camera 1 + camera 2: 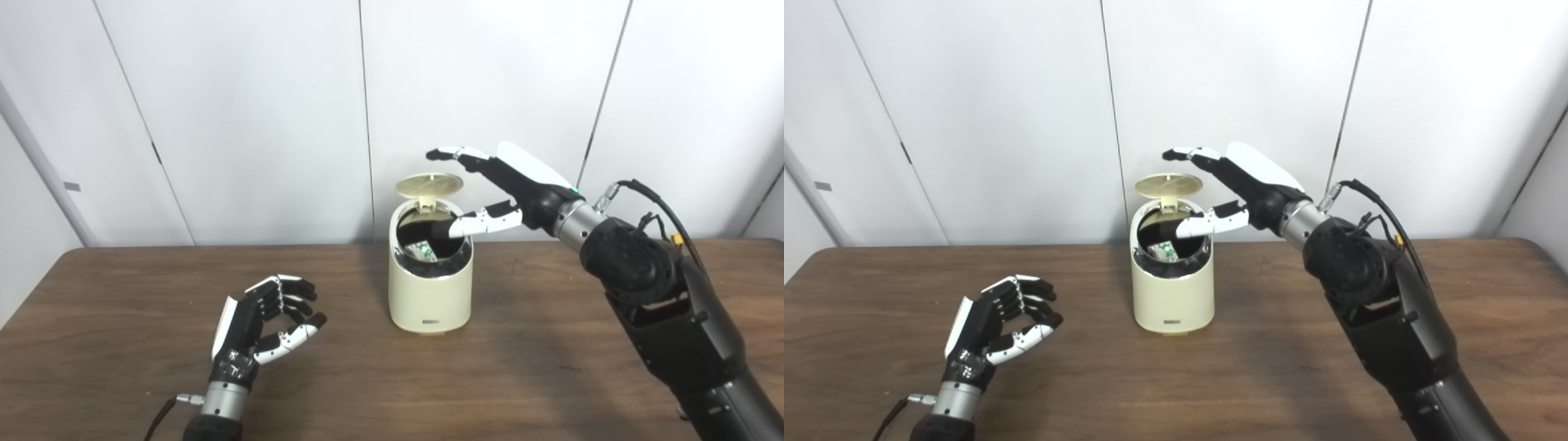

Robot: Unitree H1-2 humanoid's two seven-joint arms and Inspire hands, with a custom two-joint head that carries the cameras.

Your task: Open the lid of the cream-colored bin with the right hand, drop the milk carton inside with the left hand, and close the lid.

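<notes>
The cream-colored bin (pixel 430 293) stands upright at the middle of the wooden table. Its round lid (pixel 429 185) is swung up on the rear hinge and stands open. The milk carton (pixel 422 250) lies inside the bin; only a white and green corner shows. My right hand (pixel 502 190) is open above the bin's right side, its fingers stretched over the lid and its thumb over the opening, holding nothing. My left hand (pixel 269 321) is open and empty, fingers loosely curled, low over the table to the left of the bin.
The brown wooden table (pixel 539 367) runs to a white panelled wall (pixel 245 110) just behind the bin. My right forearm (pixel 667 306) crosses the table's right side.
</notes>
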